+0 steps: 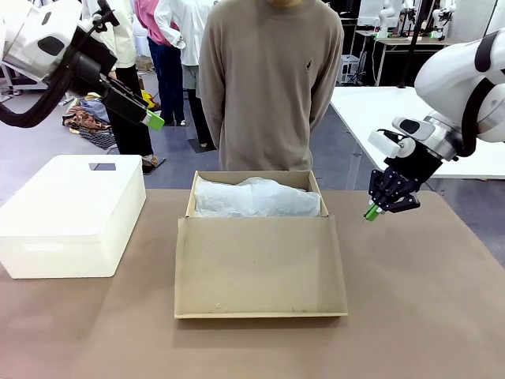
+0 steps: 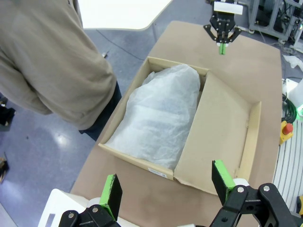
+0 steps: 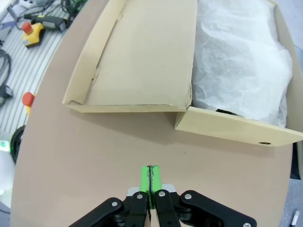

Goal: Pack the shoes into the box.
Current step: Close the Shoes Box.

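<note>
Front view: right gripper [image 1: 370, 212], closed, empty, hangs off the right edge of the box [image 1: 319, 192]; left gripper [image 1: 152, 118] gapes, empty.

A robotics lab or test hall: a brown-topped counter [image 1: 418, 300] stands on a smooth blue-grey floor [image 1: 31, 154]. A large white table [image 1: 394, 106] stands beyond. A yellow box with a red stop button [image 3: 32, 29] and loose black cables [image 3: 71, 9] lie alongside.

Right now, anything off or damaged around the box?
Nothing spilled or askew. Box sits square, lid open flat, tissue bunched over the inside. Only a small crease or tear in the lid's side wall.
</note>
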Available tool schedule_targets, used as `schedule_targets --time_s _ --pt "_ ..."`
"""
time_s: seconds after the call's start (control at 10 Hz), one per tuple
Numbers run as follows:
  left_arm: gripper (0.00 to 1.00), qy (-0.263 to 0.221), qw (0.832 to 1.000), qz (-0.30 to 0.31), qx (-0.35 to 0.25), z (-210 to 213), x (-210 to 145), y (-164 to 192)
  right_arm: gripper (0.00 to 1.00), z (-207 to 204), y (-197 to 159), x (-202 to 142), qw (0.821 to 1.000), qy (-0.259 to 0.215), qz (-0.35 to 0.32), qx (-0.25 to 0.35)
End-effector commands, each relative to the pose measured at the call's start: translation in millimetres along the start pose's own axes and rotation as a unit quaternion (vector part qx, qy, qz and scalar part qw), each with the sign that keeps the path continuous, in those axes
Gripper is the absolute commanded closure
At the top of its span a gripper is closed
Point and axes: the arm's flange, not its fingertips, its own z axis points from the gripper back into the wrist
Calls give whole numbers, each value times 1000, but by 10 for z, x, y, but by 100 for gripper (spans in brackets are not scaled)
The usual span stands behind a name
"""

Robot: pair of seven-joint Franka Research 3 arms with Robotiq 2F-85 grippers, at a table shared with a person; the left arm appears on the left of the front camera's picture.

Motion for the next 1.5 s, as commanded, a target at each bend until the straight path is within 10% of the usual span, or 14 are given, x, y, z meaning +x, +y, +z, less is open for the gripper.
schedule_targets --time_s 0.0,1.4 --pt "0 -9 1000 -7 -8 -11 -40 12 100 -90 -118 -85 999 -44 -17 6" --pt "0 -9 1000 -7 -8 -11 -40 12 100 -857 -93 -300 995 -85 -39 26"
